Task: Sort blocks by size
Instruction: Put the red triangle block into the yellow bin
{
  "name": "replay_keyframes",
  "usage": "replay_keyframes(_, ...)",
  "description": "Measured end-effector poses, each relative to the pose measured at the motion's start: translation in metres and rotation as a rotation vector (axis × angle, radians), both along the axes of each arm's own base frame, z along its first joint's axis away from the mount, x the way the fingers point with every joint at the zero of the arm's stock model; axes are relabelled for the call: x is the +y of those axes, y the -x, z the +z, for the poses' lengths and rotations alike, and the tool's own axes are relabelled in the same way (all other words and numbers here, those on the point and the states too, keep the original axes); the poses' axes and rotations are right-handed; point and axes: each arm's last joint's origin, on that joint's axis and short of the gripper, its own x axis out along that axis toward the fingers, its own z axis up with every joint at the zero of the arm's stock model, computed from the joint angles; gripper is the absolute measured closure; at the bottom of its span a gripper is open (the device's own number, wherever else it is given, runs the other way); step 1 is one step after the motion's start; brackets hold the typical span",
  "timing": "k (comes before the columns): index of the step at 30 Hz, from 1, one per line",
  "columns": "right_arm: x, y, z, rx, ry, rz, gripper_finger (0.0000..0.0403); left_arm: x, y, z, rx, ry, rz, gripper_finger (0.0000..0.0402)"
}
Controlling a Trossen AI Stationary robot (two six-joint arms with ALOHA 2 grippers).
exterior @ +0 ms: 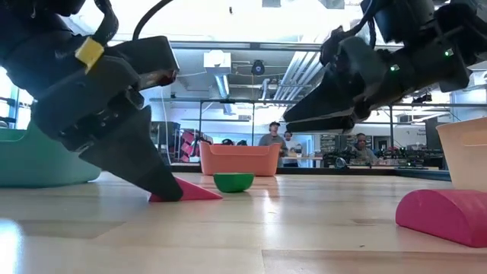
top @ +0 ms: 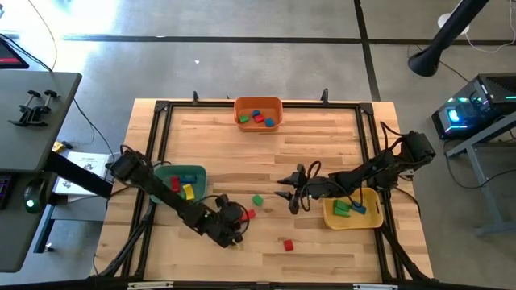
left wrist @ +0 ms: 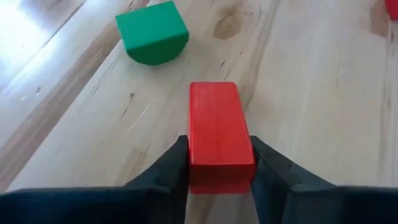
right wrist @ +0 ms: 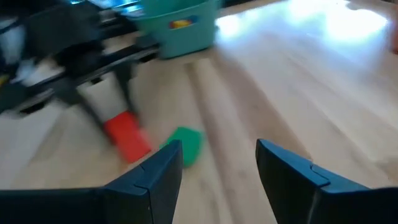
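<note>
One red block (left wrist: 219, 127) lengthwise between left hand (left wrist: 219, 167) fingers, clamped; right hand (right wrist: 219, 163) open, empty

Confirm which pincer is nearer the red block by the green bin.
Left. The left pincer has its fingers on both sides of the red block; the right pincer hangs open, off toward the yellow bin.

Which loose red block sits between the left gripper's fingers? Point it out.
The red block near the green block, flanked by the left gripper. The other red block lies alone nearer the table's front edge.
</note>
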Motion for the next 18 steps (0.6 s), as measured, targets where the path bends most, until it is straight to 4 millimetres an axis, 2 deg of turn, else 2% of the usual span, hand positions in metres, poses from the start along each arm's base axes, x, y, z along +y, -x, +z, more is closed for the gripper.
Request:
replay_keyframes(5, 0.007, -0.001, 0.001, 0.010, 0.057, 0.264, 0.0204, 0.003, 0.001, 0.019, 0.004, 0.058, -0.066, 0.0303)
replay_keyframes(10, 0.020, -0.011, 0.015, -0.067, 0.303, 0.542, 0.0204, 0.011, -0.002, 0.058, -0.103, 0.043, -0.117, 0.0303)
replay_keyframes(13, 0.033, -0.022, 0.032, -0.129, 0.522, 0.593, 0.0204, 0.019, -0.006, 0.075, -0.163, 0.029, -0.132, 0.0303)
replay_keyframes(18, 0.051, -0.039, 0.059, -0.134, 0.791, 0.639, 0.0204, 0.026, -0.017, 0.103, -0.317, 0.123, -0.220, 0.0303)
